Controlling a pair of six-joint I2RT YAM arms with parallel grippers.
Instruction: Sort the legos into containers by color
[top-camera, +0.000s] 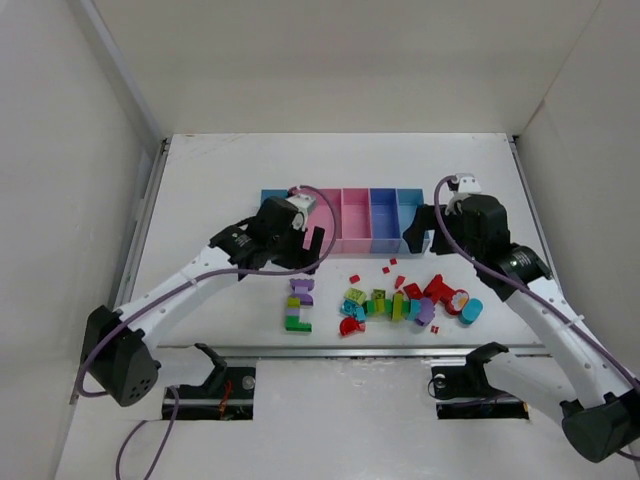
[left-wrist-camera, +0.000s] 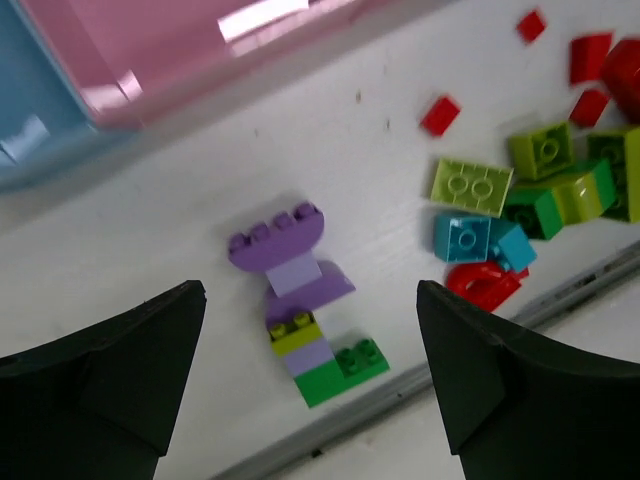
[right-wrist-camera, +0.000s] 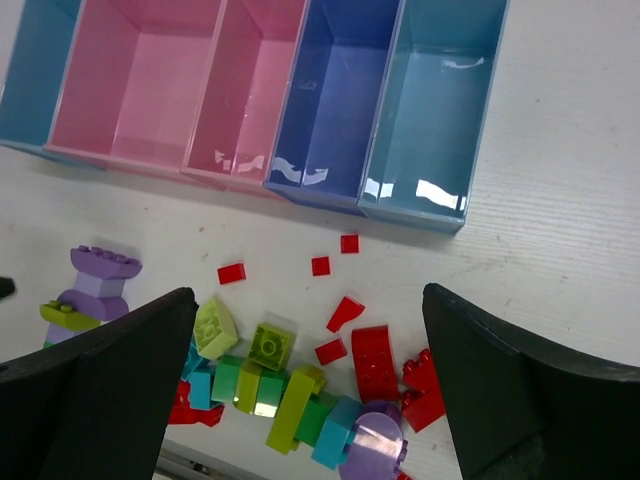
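Bright, even overhead light leaves only soft shadows on the bench (top-camera: 500, 180). White glare streaks the containers (right-wrist-camera: 440, 195); the left wrist view blurs near its top.

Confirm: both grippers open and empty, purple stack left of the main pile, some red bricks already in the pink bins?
Bins are wrong: right wrist view shows both pink bins empty; the red bricks lie on the table before them. The left gripper and right gripper are open and empty, purple stack left of the main pile: correct.
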